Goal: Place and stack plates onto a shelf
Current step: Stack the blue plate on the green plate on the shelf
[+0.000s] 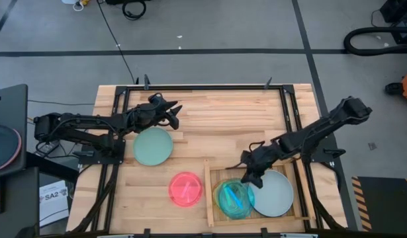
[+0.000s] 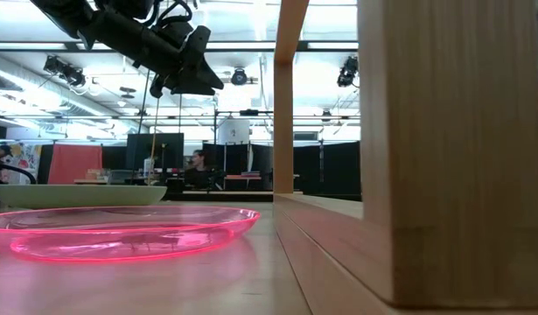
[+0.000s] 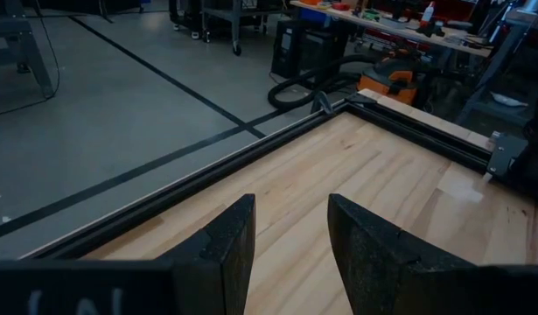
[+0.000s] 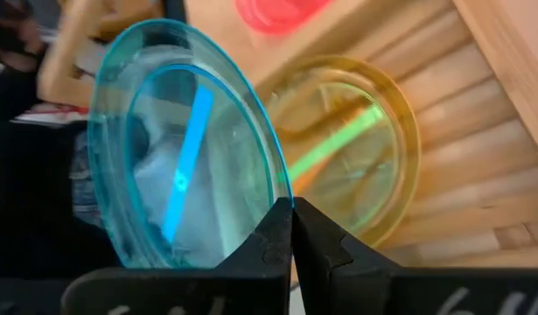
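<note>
right gripper (image 4: 292, 229): clamped on the rim of the cyan plate (image 4: 177, 144), fingers pinched tight on the edge. From above it sits over the left half of the shelf (image 1: 213, 218).

cyan plate: held tilted up on edge, not flat yet. Directly under/behind it is the yellow-green plate (image 4: 356, 144), already lying flat on the shelf slats.

key relation: the cyan plate has to tip down onto the yellow-green one, so the target is basically straight below the gripper. I'd guess it's just lower and let go, no real sideways travel needed.

other shelf stuff: the pale plate (image 1: 274, 193) takes the right half of the shelf, and its edge seems to touch or overlap the stack, can't really tell which.

still on the table: pink plate (image 1: 185, 189) just left of the shelf, mint plate (image 1: 153, 146) further up and left.

left gripper (image 3: 290, 241): fingers apart, holding nothing, hanging over bare tabletop (image 1: 223, 112) just beyond the mint plate. It's the nearer arm for both leftover plates.

view differences: the right wrist view is the only one showing the tilt and the grip on the rim. The top view just shows cyan over green as one blob. The low view gets the pink plate up close but a shelf post blocks the stack.
</note>
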Robot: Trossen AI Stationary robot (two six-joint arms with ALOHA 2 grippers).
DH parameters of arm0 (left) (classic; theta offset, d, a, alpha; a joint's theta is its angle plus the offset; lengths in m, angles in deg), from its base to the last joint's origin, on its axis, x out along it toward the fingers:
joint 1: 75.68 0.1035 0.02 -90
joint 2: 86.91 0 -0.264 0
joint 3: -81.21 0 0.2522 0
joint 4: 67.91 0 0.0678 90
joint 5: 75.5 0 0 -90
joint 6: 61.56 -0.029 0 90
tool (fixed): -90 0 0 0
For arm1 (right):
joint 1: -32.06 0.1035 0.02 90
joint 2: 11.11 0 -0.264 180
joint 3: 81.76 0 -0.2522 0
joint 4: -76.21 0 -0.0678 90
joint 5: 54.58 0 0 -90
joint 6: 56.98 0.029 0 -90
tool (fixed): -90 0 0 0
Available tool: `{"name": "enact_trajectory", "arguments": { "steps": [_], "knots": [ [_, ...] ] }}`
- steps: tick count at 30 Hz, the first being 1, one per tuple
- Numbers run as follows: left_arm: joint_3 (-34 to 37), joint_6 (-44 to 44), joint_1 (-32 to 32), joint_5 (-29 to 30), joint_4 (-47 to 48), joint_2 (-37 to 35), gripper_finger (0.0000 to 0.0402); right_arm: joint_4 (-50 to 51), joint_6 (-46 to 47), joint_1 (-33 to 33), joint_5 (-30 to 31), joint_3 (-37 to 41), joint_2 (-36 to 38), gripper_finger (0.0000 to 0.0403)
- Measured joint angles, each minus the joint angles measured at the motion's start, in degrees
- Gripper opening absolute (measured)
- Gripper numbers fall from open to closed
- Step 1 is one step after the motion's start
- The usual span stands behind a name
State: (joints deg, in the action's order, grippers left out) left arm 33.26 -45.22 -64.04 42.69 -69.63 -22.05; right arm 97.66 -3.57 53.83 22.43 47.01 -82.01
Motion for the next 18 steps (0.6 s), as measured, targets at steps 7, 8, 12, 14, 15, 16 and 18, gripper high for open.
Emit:
{"name": "enact_trajectory", "arguments": {
  "steps": [7,8,12,14,15,16,18],
  "knots": [
    [0.00,0.00,0.00,0.00,-0.02,0.00,0.0151,-0.36,-0.89,0.03,1.80,0.00,-4.90,0.0010],
    [0.00,0.00,0.00,0.00,-0.02,0.00,0.0151,-0.38,-0.90,-0.06,2.30,0.00,-5.41,0.0010],
    [0.00,0.00,0.00,0.00,-0.04,0.00,0.0151,-0.47,-0.92,-0.20,5.34,0.00,-7.09,0.0011],
    [0.00,0.00,0.00,0.01,-0.04,0.00,0.0151,-1.05,-0.90,-0.19,5.88,0.00,-7.86,0.0011],
    [0.00,0.00,0.00,0.00,-0.04,0.00,0.0151,-1.35,-0.89,-0.19,5.88,0.00,-8.17,0.0011],
    [0.00,0.00,0.00,0.01,-0.04,0.00,0.0151,-2.03,-0.90,-0.19,5.83,0.00,-8.57,0.0011],
    [0.01,0.00,0.00,0.00,-0.04,0.00,0.0151,-3.23,-1.10,-0.19,5.81,0.00,-8.82,0.0011]
  ]
}}
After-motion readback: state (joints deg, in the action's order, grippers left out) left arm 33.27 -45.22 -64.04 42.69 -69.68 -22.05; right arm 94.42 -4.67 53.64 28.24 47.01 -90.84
